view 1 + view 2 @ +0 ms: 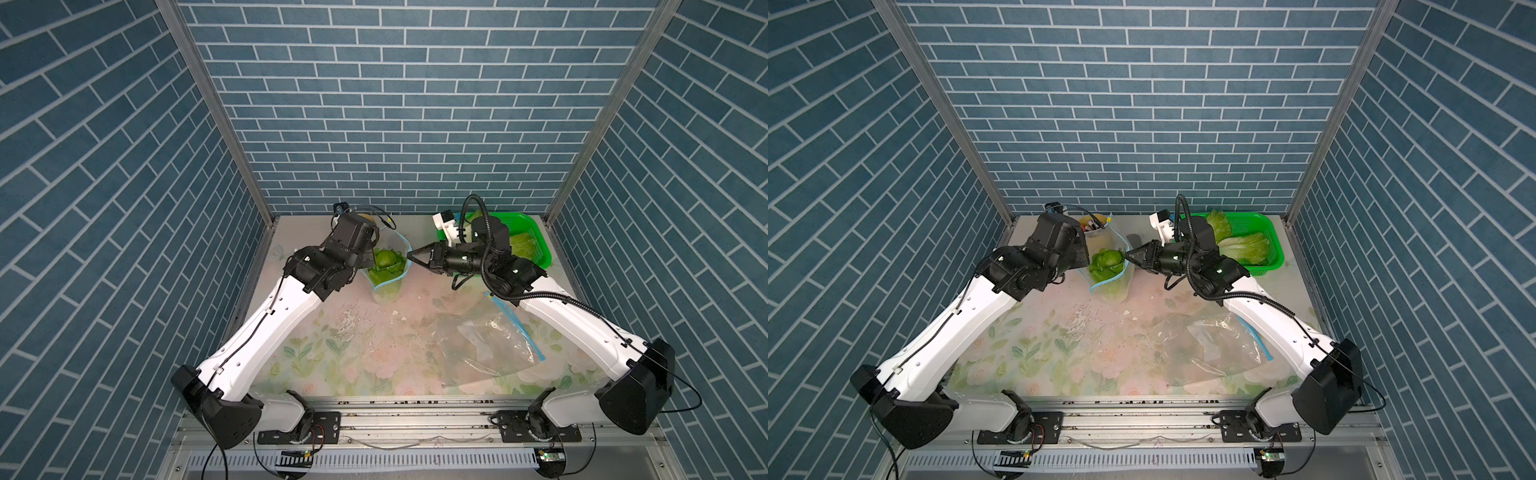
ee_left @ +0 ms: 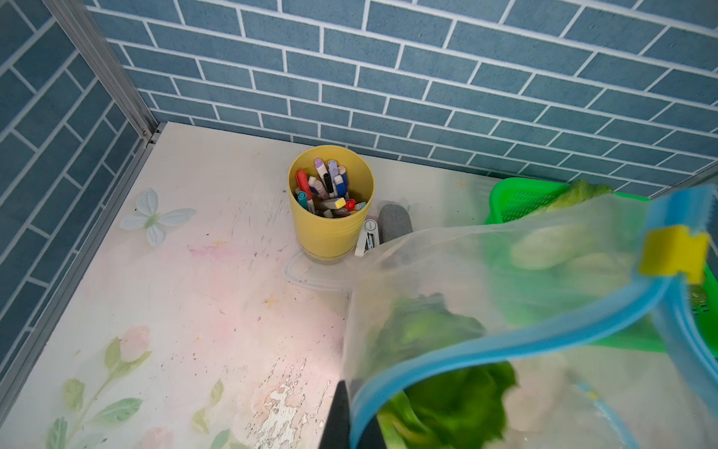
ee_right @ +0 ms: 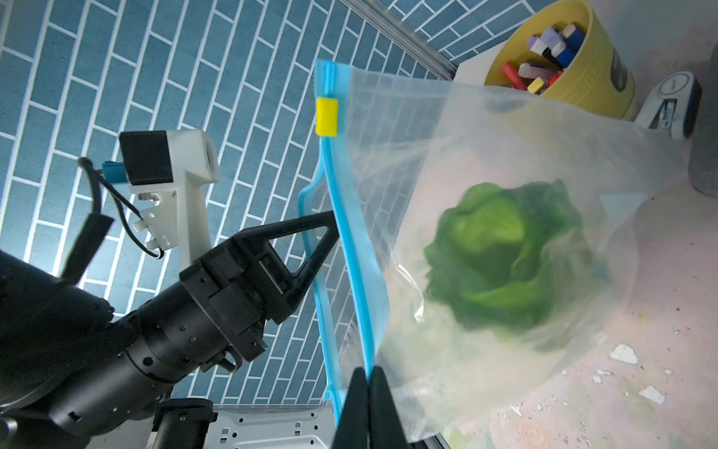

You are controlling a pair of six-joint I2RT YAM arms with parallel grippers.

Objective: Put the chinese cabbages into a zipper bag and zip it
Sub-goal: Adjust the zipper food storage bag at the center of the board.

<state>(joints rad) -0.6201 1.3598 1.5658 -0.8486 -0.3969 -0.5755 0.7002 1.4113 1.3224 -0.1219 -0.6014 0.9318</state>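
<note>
Currently seeing bag (image 1: 387,291) held mouth-up between both arms, at the far middle of table (image 1: 332,353). Got left gripper (image 3: 330,227) clamped on one side of the blue zip rim. Mostly hidden under its own wrist in both top views, so going by the right wrist view. Got right gripper (image 1: 410,254) pinched tight on the opposite side of the rim, fingers (image 3: 379,404) pressed together with the strip between them. Holding the mouth open in a loop. Spot yellow slider (image 3: 326,116) parked at the far end of the zip, away from both grips.

Count one cabbage (image 1: 1106,261) inside the bag, leaves up, visible through the mouth. Can't tell if the bag bottom touches the table.

Count two more in basket (image 1: 1277,253) at the far right corner:
- far cabbage (image 1: 1220,224), partly behind the right arm
- near cabbage (image 1: 1246,247), lying flat, stalk end toward the arm, leaves toward the basket's right wall

Also seeing spare bag (image 1: 490,338) flat on the table at near right, blue edge running beside the right arm, well apart from the held one. Spot cup (image 2: 330,233) of markers just behind the held bag by the back wall, with small stapler (image 2: 367,238) just beside it. Note pale scraps (image 1: 395,312) and scuffs mid-table.
</note>
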